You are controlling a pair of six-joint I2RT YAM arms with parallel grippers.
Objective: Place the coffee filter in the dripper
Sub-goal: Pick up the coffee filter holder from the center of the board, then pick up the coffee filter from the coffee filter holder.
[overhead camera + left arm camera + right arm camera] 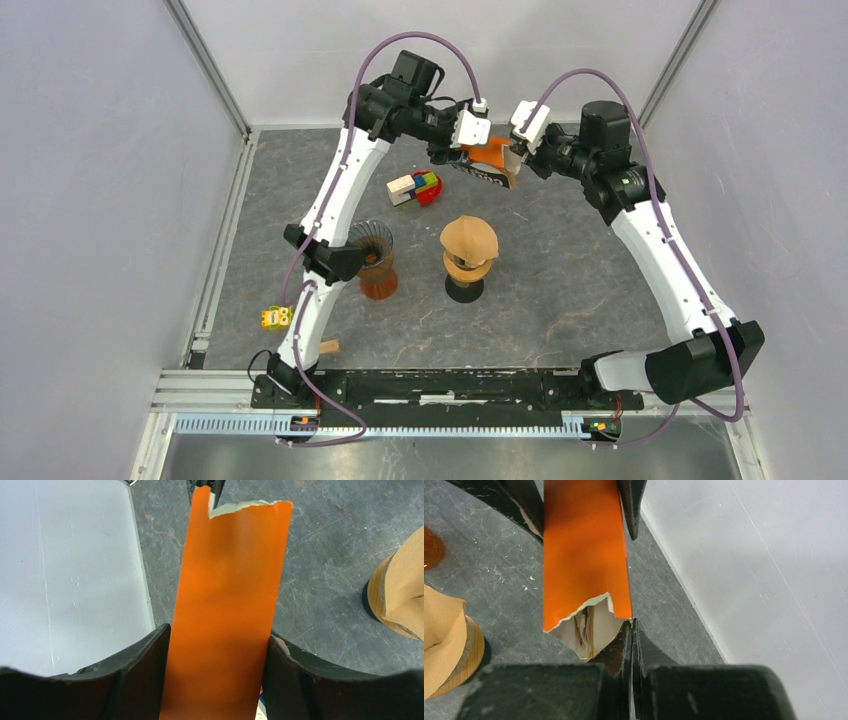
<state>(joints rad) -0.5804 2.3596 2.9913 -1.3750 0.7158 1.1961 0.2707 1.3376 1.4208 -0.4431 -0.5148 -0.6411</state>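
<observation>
Both arms reach out to the far side of the grey table (580, 280). Between them they hold up an orange box (490, 155), off the table top.

The left gripper (218, 634) is about half open, and the box fills the gap. One finger sits against each long side of the box, so it holds the box around its middle.

The right gripper (631, 630) is at the other end, where the box is torn open. Its two fingers are pressed flat together, right at one corner of the torn edge. I cannot tell if a bit of card is nipped between them. Inside the open end I can see some brown paper (585, 627).

A coffee filter (468, 238) made of brown paper is out on the table. It lies like a little hat over a wooden stand (462, 268) with a black foot, near the middle of the table. No gripper touches it.

The dripper (373, 255) is see-through orange-brown with lines inside its cone. It stands upright beside the stand, on the left arm's side, and the two do not touch. The left arm's elbow is just over it.

Some toy blocks (415, 187) in red, green, blue and plain wood lie near the box, a bit closer to me. A yellow toy (276, 318) sits by the left edge. A small wooden block (329, 347) lies near the left arm's base.
</observation>
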